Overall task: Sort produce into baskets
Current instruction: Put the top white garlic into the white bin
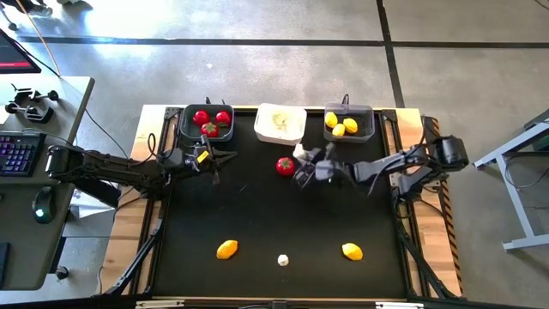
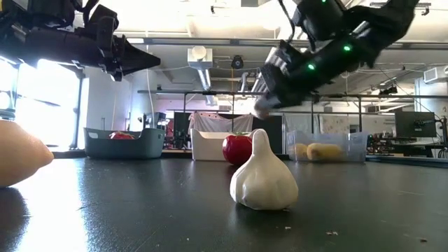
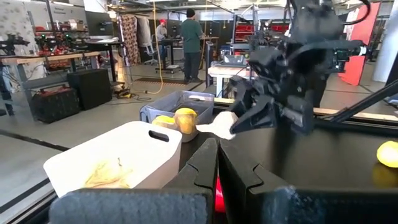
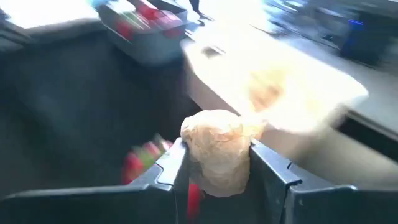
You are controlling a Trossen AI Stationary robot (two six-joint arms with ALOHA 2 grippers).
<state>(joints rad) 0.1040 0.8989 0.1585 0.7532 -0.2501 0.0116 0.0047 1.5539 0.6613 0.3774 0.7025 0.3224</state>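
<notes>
A garlic bulb [image 4: 216,157] is pinched between the fingers of the right gripper [image 1: 302,160], held above the tabletop [image 1: 283,215] just beside the white basket [image 1: 280,123]. It should be carried fully over the rim before release. The left gripper [image 1: 225,157], fingers pressed together, waits near the tomato basket [image 1: 207,122].

Left gripper [image 3: 217,163] fingers pressed together, nothing held. Just beyond: white basket [image 3: 118,155], grey basket [image 3: 177,106] holding lemons [image 3: 185,119]. Right gripper [image 3: 239,124] ahead, clamped on white garlic bulb [image 3: 219,127]. Lemon [image 3: 388,154] on black table [image 3: 323,162]. Two people [image 3: 192,37] stand far behind.
</notes>
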